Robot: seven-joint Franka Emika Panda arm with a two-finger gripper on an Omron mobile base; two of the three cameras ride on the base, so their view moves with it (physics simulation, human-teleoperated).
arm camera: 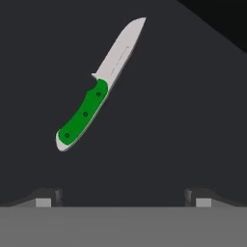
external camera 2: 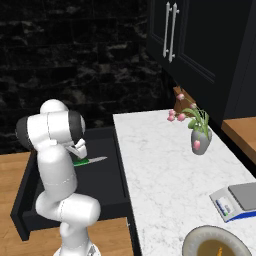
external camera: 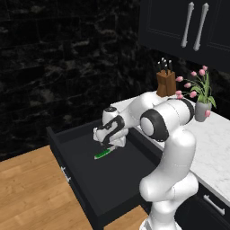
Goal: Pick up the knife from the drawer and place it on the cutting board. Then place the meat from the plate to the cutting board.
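End effector (arm camera: 123, 197) spread wide, grasping nothing, above the knife (arm camera: 99, 88). Knife lies flat on the drawer (external camera: 108, 179) floor

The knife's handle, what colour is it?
Bright green, on the knife lying in the drawer; clearest in the hand view.

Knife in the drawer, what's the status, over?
Gripper open, above drawer. Knife flat on drawer floor, not gripped. Nothing in the way.

Drawer (external camera: 85, 179) pulled open; green-handled knife (external camera: 104, 153) on its floor, pincer (external camera: 111, 144) spread wide just above.
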